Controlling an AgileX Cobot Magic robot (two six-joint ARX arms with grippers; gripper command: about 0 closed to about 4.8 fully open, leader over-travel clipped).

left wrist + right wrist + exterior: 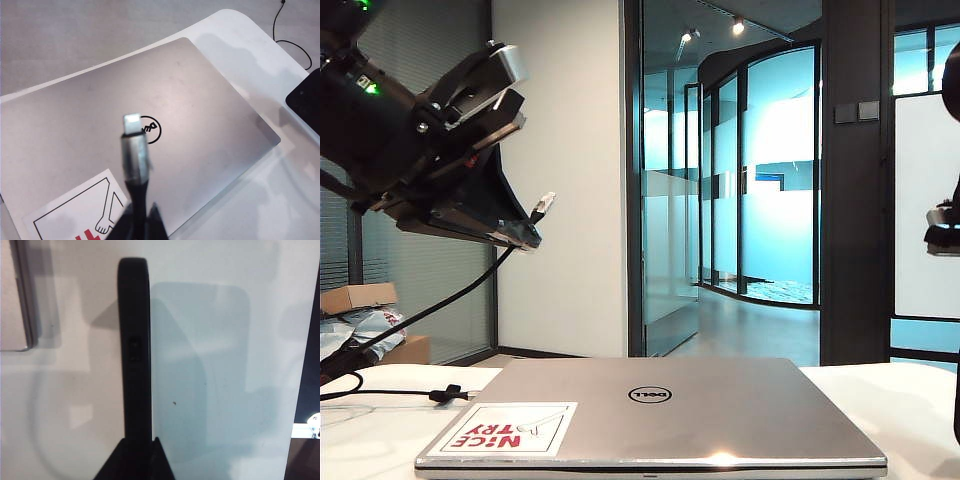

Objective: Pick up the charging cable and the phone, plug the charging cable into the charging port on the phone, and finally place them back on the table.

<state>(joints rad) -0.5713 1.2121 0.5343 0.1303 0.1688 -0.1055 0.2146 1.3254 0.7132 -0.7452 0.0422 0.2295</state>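
The right gripper (135, 452) is nearly cut off at the exterior view's right edge — only a dark sliver shows — yet its wrist view has it clamped on one flat matte-black phone (135, 350), held edge-on above the white counter (225, 390). The left gripper (136, 220), raised high at left, pinches one thin black charging cable (134, 160), silver plug tip (131, 122) jutting out — over one closed silver laptop (660, 410).
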